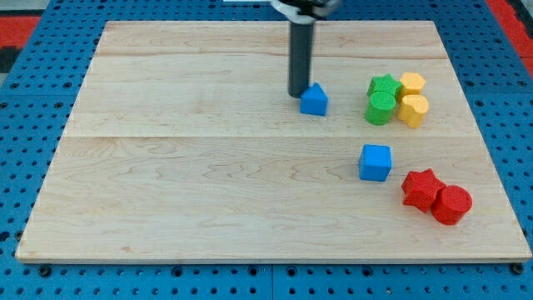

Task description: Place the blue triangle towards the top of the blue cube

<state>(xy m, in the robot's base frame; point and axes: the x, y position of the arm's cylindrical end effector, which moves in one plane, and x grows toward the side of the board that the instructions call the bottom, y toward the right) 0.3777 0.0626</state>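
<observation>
We are working on a pale wooden board (208,167) made of joined planks with a fine lengthwise grain, lying on a blue perforated base (25,100). The board's left half carries no blocks.

Moving right, we are holding our rod (299,58), a straight, dark, matte cylinder, upright near the view's top centre. My tip (297,94) is moving just at the left edge of the blue triangle (314,100), touching it or nearly so. We are carrying no pincer, so there is nothing to report as released, clenched or grasping; contact comes from the rod's side alone.

The blue triangle is a small peaked block with smooth painted faces. It is sitting above and to the left of the blue cube (376,162), which is square-edged and equally smooth.

Risks, in our judgement:
- We are contacting the triangle off-centre. A slanted face may be letting it rotate or slip off the round tip.
- A straight push to the right may be carrying it too far, into the green star (384,85) and green cylinder (380,108).
- Those two are touching the yellow blocks (412,98), so one knock may be shifting the whole cluster.

Furthest right, the red star (421,188) and red cylinder (452,204) are touching each other below the cube, away from the likely path.
</observation>
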